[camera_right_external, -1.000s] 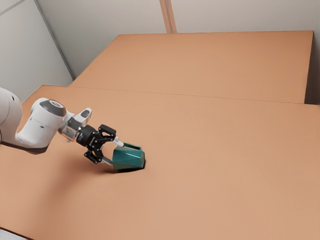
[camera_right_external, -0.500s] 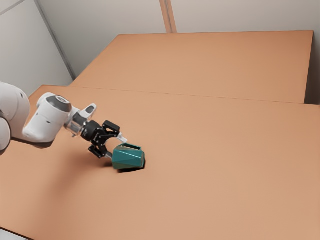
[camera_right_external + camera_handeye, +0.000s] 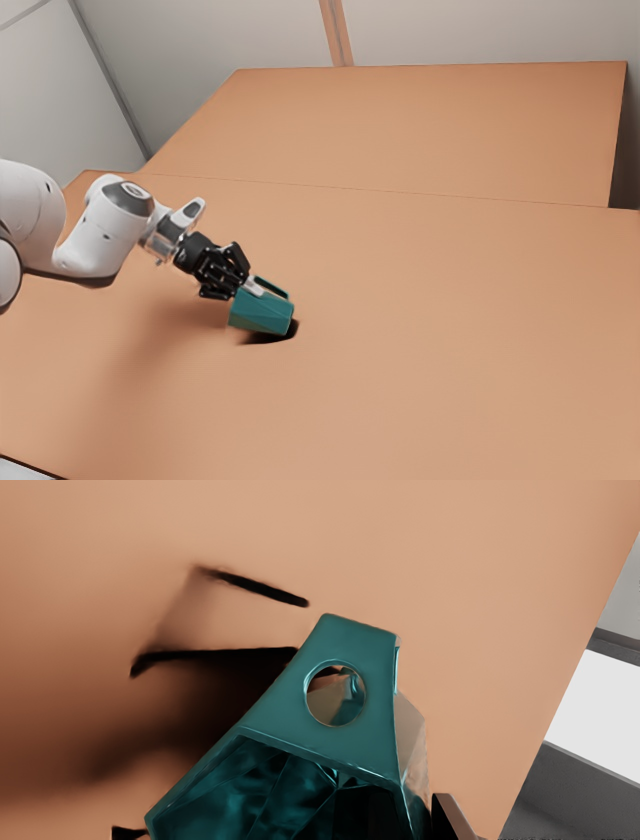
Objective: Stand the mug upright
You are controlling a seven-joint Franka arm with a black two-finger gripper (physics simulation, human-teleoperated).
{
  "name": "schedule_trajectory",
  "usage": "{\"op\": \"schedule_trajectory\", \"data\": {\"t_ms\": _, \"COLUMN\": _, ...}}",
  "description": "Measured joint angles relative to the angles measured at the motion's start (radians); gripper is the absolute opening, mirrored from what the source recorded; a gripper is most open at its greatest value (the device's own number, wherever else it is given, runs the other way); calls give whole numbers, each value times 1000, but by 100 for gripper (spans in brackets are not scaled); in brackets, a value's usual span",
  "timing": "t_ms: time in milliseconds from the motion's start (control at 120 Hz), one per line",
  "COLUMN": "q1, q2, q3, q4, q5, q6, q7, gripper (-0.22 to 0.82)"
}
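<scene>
I see a smooth orange-brown tabletop [image 3: 450, 350], with a thin seam [image 3: 340, 189] between it and a matching surface [image 3: 430, 130] behind; pale grey walls [image 3: 220, 50] rise beyond, one bearing an orange-brown strip [image 3: 337, 30], and past my table's edge a white area [image 3: 600, 705] sits between grey bands [image 3: 565, 790]

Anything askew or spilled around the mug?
Askew, yes: the mug is tipped over, mouth toward the gripper, and seems slightly raised, its shadow offset on the table. I see no spill.

The bent arm [image 3: 101, 242] reaches in from the exterior view's left, its hand [image 3: 254, 287] slanting downward, fingers [image 3: 452, 815] clamped.
</scene>
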Motion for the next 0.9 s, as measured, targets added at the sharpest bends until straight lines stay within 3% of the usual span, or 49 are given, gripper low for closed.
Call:
{"op": "schedule_trajectory", "data": {"t_ms": 200, "q1": -51, "q2": -29, "q3": 1, "q4": 0, "q5": 9, "q6": 2, "q7": -27, "gripper": -15}}
{"op": "schedule_trajectory", "data": {"t_ms": 550, "q1": -103, "q2": -130, "q3": 1, "q4": 22, "q5": 192, "q6": 42, "q7": -110, "gripper": -18}}
{"op": "schedule_trajectory", "data": {"t_ms": 708, "q1": -104, "q2": -124, "q3": 0, "q4": 100, "q5": 403, "q6": 75, "q7": -140, "gripper": -18}}
{"op": "schedule_trajectory", "data": {"t_ms": 900, "q1": -230, "q2": -20, "q3": 0, "q4": 229, "q5": 579, "q6": 115, "q7": -167, "gripper": -18}}
